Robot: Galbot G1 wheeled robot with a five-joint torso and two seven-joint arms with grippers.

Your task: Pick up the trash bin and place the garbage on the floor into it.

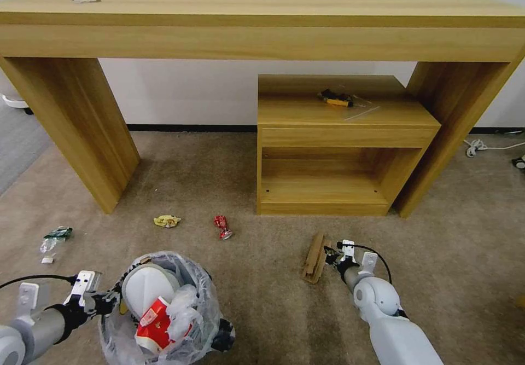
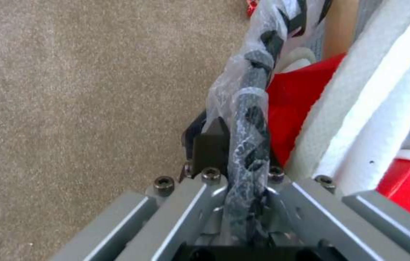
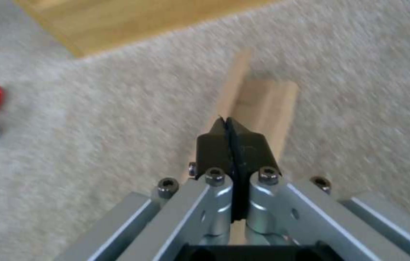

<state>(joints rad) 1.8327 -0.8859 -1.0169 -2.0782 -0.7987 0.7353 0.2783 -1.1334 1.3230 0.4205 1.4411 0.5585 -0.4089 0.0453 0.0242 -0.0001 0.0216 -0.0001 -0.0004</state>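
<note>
Head view of the carpeted floor in front of a long wooden worktop, with a low open shelf unit under its right half. The left gripper sits at the lower left, its fingers closed on the rim of the trash bin; in the left wrist view the dark rim, wrapped in the clear printed liner, runs between the two fingers. The bin is near the bottom edge of the head view, left of centre, and holds a white slipper, a red-and-white packet and crumpled white material. The right gripper is low over the carpet just beside a brown cardboard strip, in front of the shelf unit; in the right wrist view its fingers are pressed together with nothing between them, the strip lying directly beyond the tips. Whether the tips touch the strip cannot be told. Loose garbage on the carpet: a crushed red can and a yellow crumpled wrapper between the bin and the worktop, and a clear bottle with a green label at far left. A black-and-yellow object lies on the shelf unit's top.
</note>
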